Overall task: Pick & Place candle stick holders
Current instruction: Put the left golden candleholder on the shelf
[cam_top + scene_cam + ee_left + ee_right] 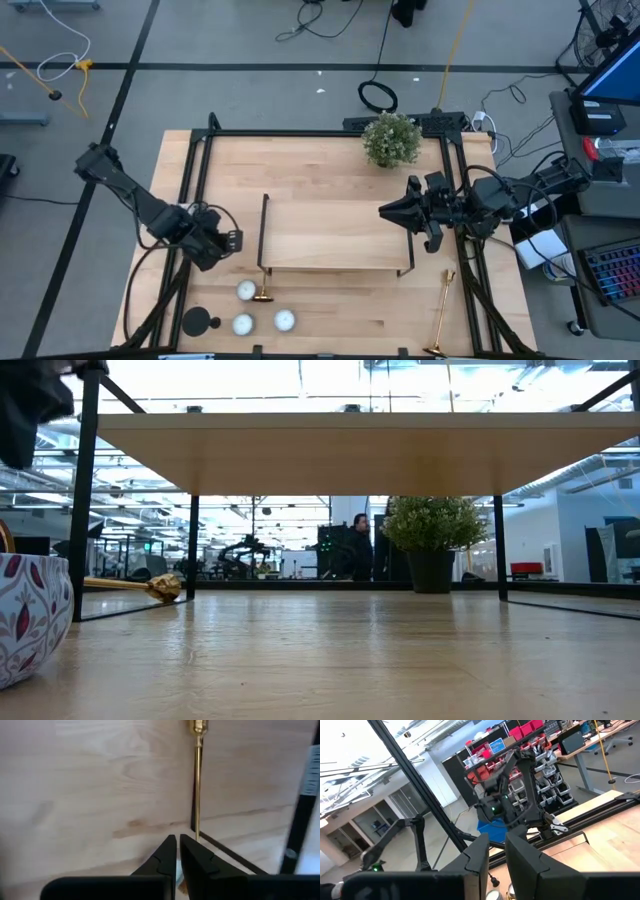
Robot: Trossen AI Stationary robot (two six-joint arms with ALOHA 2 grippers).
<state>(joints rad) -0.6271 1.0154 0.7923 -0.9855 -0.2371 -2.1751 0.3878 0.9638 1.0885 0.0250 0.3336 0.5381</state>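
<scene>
One gold candlestick (262, 288) lies on the table along the wooden stand's (335, 235) left side, its round base toward the near edge; its shaft (198, 790) shows in the left wrist view. My left gripper (228, 241) hovers shut just left of it and points steeply down. A second gold candlestick (441, 315) lies near the table's near right corner. The black holder (198, 322) stands at the near left. My right gripper (385, 212) is raised over the stand's right end, level, with a narrow gap between its fingers (497, 842) and nothing in it.
Three small white candles (246, 290) (242, 324) (285, 320) sit by the near edge. A potted plant (390, 140) stands at the far edge. A patterned bowl (25, 615) is close to the low camera. A person (360, 545) stands in the room behind.
</scene>
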